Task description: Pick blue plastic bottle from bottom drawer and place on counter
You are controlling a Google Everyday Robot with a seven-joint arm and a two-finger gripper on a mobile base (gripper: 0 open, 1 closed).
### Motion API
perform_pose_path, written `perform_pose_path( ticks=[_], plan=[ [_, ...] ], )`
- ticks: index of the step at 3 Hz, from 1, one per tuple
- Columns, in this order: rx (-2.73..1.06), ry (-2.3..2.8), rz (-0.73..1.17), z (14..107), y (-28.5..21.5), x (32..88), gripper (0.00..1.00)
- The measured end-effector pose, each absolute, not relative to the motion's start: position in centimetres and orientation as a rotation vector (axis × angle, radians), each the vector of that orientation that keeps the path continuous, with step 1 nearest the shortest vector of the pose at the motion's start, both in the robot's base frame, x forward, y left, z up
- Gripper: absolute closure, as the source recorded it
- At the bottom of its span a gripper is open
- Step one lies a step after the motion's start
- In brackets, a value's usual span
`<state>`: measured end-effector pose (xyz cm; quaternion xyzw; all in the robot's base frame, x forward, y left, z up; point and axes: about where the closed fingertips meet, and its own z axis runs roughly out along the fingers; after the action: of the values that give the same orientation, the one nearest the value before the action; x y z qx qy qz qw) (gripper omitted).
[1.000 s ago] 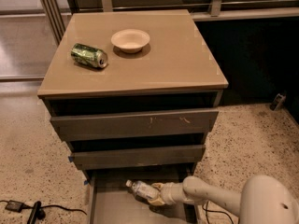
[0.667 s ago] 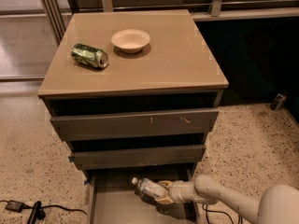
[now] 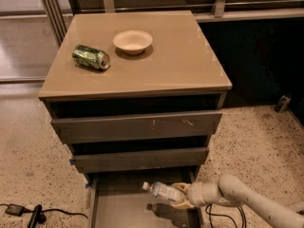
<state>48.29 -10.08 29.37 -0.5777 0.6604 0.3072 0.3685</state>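
Shows the gripper (image 3: 183,196) low at the frame's bottom edge, over the open bottom drawer (image 3: 116,208), jaws clamped round the base end of the blue plastic bottle (image 3: 163,192) — held, not loose. Enters from the right via the arm (image 3: 247,201). Carries the bottle nearly horizontal, long axis approx. left-right, cap end pointing left and slightly up, sticking out leftward from the gripper. Hangs it clear of the drawer floor (dark shadow underneath suggests a gap). Presents a clear body w/ white cap and pale label; prob. light and a bit squashy under grip. Puts the counter (image 3: 142,75) straight above and well apart — beyond the two upper drawer fronts (image 3: 137,126); calls for a pull outward first, then a lift. Offers bare slab at near right; green can (image 3: 91,57) and bowl (image 3: 133,41) toward back left.
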Motion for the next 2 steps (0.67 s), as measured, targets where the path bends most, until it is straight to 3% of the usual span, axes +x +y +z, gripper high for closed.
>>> perform_pose_path(
  ticks=[2],
  plan=[
    [-1.652, 1.637, 0.633, 40.5, -11.3, 46.9, 1.00]
  ],
)
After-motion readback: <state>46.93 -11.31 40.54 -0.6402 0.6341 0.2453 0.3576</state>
